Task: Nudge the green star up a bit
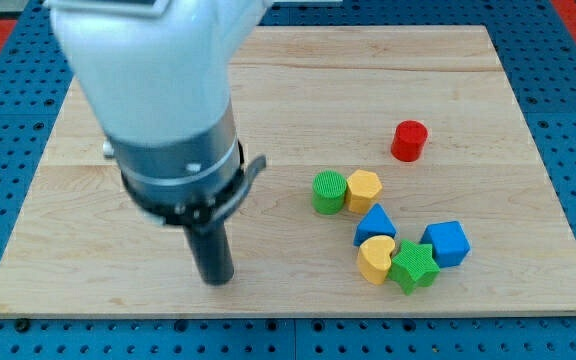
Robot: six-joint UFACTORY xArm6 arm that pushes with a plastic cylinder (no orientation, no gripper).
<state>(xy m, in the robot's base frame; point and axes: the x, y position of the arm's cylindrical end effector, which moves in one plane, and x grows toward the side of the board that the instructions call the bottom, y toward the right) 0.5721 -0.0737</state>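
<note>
The green star (413, 267) lies near the board's bottom edge at the view's lower right. It touches a yellow heart (375, 258) on its left and a blue cube (447, 243) on its upper right. A blue triangle (374, 222) sits just above the heart. My tip (215, 279) rests on the board far to the left of the star, about a third of the board's width away, touching no block.
A green cylinder (329, 191) and a yellow hexagonal block (364, 188) sit side by side above the cluster. A red cylinder (409, 140) stands alone further up right. The wooden board (298, 70) lies on a blue pegboard. The arm's body covers the upper left.
</note>
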